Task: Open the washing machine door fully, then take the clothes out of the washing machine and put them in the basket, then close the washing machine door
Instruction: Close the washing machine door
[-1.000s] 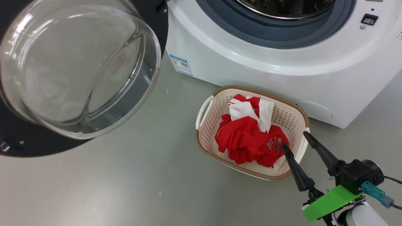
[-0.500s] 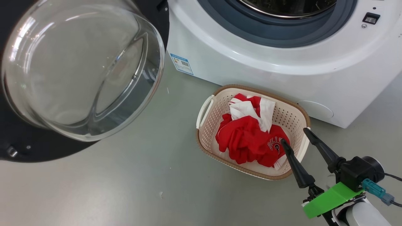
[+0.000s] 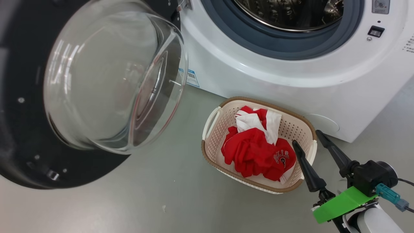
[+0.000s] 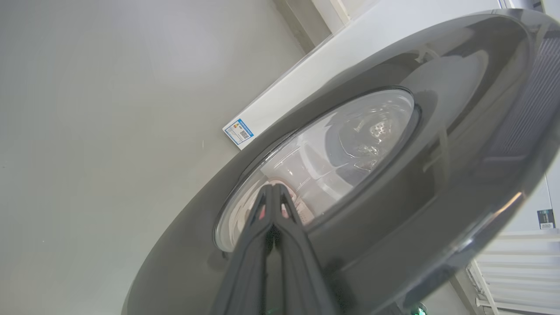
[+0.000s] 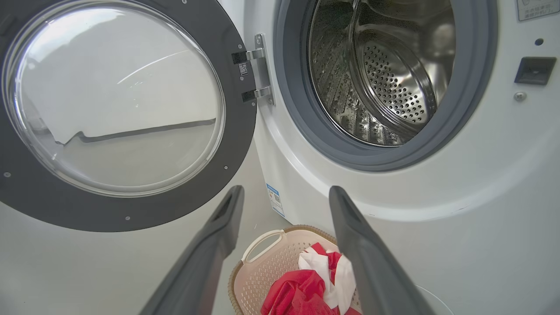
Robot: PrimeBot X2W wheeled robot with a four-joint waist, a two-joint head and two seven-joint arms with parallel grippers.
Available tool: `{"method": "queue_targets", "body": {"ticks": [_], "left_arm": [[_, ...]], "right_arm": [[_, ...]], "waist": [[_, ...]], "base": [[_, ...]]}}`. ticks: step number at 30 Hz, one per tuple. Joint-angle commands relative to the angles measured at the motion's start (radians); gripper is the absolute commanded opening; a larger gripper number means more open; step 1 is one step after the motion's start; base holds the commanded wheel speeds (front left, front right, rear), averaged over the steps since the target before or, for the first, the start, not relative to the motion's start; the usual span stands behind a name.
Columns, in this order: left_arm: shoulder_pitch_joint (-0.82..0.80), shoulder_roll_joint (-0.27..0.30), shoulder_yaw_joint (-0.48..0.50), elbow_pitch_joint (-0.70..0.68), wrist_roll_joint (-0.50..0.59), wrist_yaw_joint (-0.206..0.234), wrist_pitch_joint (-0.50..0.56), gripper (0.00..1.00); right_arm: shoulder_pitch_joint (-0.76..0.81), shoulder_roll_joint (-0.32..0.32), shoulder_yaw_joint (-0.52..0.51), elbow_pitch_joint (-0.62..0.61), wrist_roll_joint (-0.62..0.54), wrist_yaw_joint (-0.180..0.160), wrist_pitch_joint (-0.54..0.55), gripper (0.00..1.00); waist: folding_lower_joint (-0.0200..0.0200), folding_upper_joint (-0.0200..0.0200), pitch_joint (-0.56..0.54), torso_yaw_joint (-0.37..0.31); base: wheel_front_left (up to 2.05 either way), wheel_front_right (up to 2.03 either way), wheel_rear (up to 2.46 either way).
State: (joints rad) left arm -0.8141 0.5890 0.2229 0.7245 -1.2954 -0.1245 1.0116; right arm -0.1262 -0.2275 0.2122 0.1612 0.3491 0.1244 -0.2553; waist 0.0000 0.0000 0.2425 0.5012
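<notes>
The washing machine door (image 3: pixel 19 145) hangs open at the left, its glass bowl (image 3: pixel 113 84) bulging toward the washing machine (image 3: pixel 258 74). In the left wrist view my left gripper (image 4: pixel 273 189) is shut with nothing in it, its tips close against the door's outer face (image 4: pixel 393 175). The red and white clothes (image 3: pixel 255 152) lie in the basket (image 3: pixel 210 152) on the floor before the machine. My right gripper (image 3: pixel 306 137) hovers open and empty over the basket's right end. In the right wrist view, that right gripper (image 5: pixel 285 190) points at the bare steel drum (image 5: pixel 385 74).
Grey floor (image 3: pixel 145 200) surrounds the basket and runs under the door. The door's hinge (image 5: pixel 258 74) sits left of the grey rubber ring (image 5: pixel 463 109). A blue label (image 3: pixel 193 77) marks the machine's lower front, and a latch socket (image 3: pixel 375 31) sits right of the opening.
The door has swung rightward toward the machine's opening. The head camera has shifted, bringing more of the drum into sight. My right gripper stays open over the basket's right end.
</notes>
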Motion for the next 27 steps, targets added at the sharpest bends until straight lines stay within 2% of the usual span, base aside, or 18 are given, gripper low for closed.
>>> {"method": "queue_targets", "body": {"ticks": [1,9,15,27], "left_arm": [[0.021,0.061,0.010,-0.064,-0.026,-0.006,0.036,0.00],[0.100,0.057,-0.019,-0.261,-0.138,-0.006,0.135,0.00],[0.164,0.056,-0.050,-0.400,-0.175,-0.006,0.173,0.00],[0.208,-0.026,-0.101,-0.637,-0.242,-0.006,0.165,0.00]], "right_arm": [[0.010,0.001,0.019,-0.026,-0.003,0.006,-0.006,1.00],[0.030,0.011,-0.012,-0.037,-0.005,0.006,-0.006,1.00],[0.038,0.018,-0.021,-0.040,-0.005,0.006,-0.006,1.00],[0.050,0.035,-0.039,-0.048,-0.006,0.006,-0.006,1.00]], "waist": [[0.0000,0.0000,-0.010,-0.002],[0.0000,0.0000,-0.037,-0.018],[0.0000,0.0000,-0.049,-0.039],[0.0000,0.0000,-0.066,-0.101]], "base": [[0.00,0.00,0.00],[0.00,0.00,0.00],[0.00,0.00,0.00],[0.00,0.00,0.00]]}}
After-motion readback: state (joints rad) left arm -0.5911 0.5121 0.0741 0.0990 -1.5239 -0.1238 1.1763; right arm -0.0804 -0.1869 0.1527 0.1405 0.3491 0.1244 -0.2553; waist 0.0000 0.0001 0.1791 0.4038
